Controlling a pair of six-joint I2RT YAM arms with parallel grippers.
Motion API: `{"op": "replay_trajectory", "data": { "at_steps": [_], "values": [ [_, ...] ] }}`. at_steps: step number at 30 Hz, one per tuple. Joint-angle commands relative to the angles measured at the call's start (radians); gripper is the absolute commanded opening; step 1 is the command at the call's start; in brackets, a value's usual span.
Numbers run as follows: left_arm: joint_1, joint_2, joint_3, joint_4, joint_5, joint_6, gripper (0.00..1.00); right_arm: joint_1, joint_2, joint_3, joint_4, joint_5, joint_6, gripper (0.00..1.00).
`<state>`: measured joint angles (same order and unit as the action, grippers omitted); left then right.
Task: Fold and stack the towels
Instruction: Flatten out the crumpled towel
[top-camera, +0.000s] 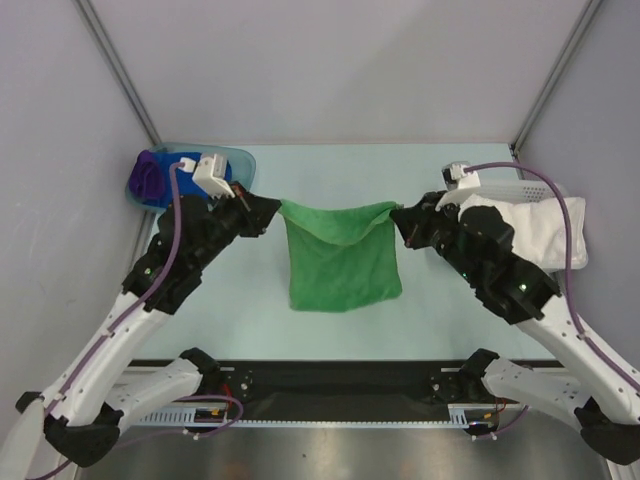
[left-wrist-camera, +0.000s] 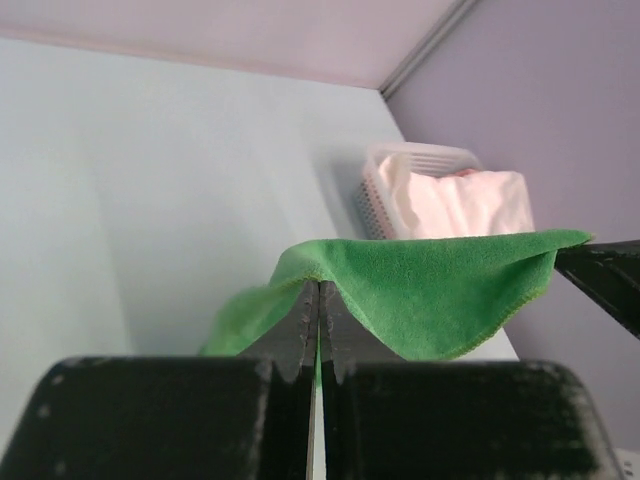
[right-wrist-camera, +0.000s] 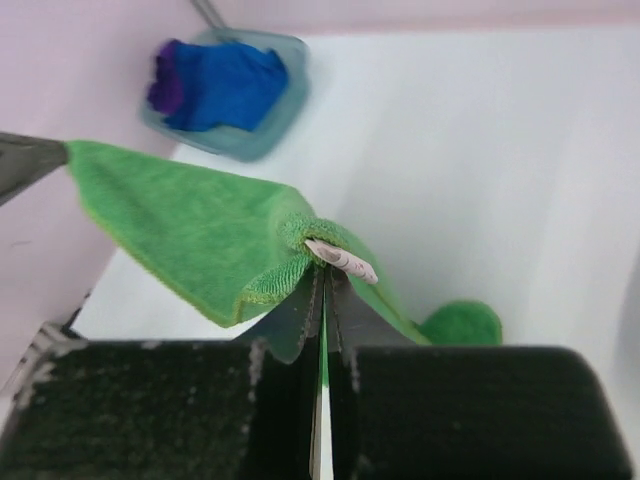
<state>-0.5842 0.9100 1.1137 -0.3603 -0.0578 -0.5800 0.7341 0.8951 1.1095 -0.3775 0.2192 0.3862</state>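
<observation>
A green towel hangs stretched between my two grippers over the middle of the table, its lower part clear of the surface. My left gripper is shut on the towel's left top corner. My right gripper is shut on the right top corner, where a small white label sticks out. A royal blue towel and a dark purple towel lie bunched in the teal tub at the back left, also seen in the right wrist view as blue and purple.
A white slotted basket with white cloth stands at the back right, beside my right arm. Grey walls close in the table on three sides. The black base rail runs along the near edge.
</observation>
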Motion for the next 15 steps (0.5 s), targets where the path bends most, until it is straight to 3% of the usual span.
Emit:
{"op": "replay_trajectory", "data": {
  "at_steps": [1, 15],
  "values": [
    [-0.02, -0.055, 0.066, -0.045, 0.087, 0.077, 0.0, 0.065, -0.065, 0.078, -0.018, -0.007, -0.096, 0.0],
    [-0.029, -0.158, 0.294, 0.012, 0.291, 0.166, 0.0, 0.163, -0.082, 0.231, -0.005, -0.116, -0.193, 0.0]
  ]
}}
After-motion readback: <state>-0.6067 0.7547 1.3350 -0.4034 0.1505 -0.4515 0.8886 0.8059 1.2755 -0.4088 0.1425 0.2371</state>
